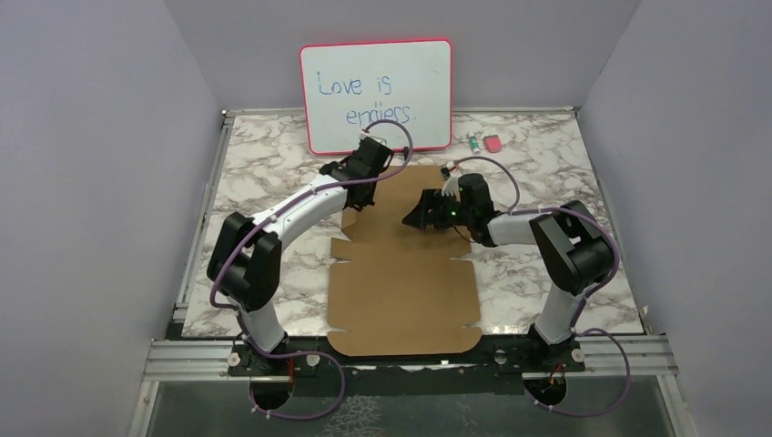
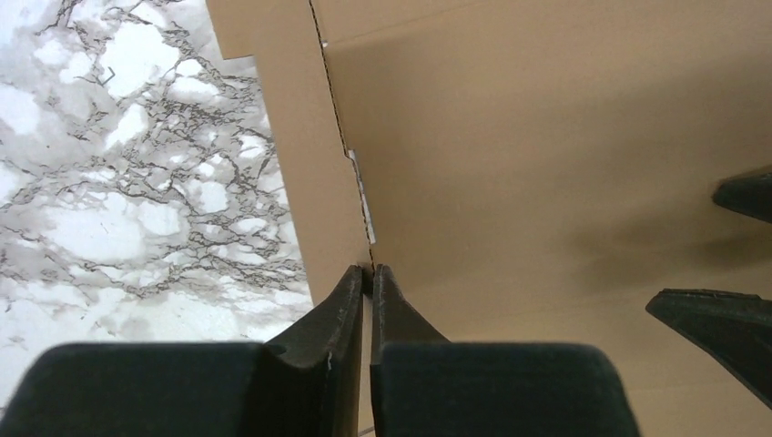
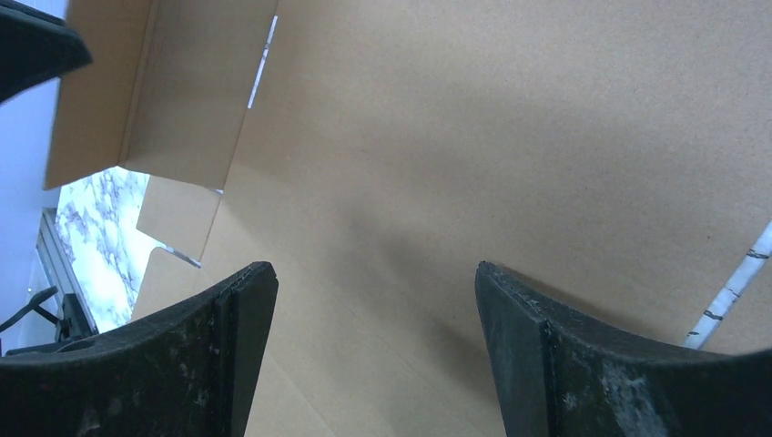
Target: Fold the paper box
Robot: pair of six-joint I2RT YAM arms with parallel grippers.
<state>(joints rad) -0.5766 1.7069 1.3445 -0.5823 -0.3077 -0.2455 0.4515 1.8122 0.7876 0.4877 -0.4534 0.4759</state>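
The marble bench (image 1: 273,155) carries the brown box (image 1: 401,291), a flat sheet running from the lower centre of the top view up toward the whiteboard (image 1: 376,91) (scrawled in blue). The right tool (image 3: 375,269) hangs spread wide over the sheet's upper part. The left tool (image 2: 368,270) is pressed together, tips at a flap crease at the sheet's upper left.
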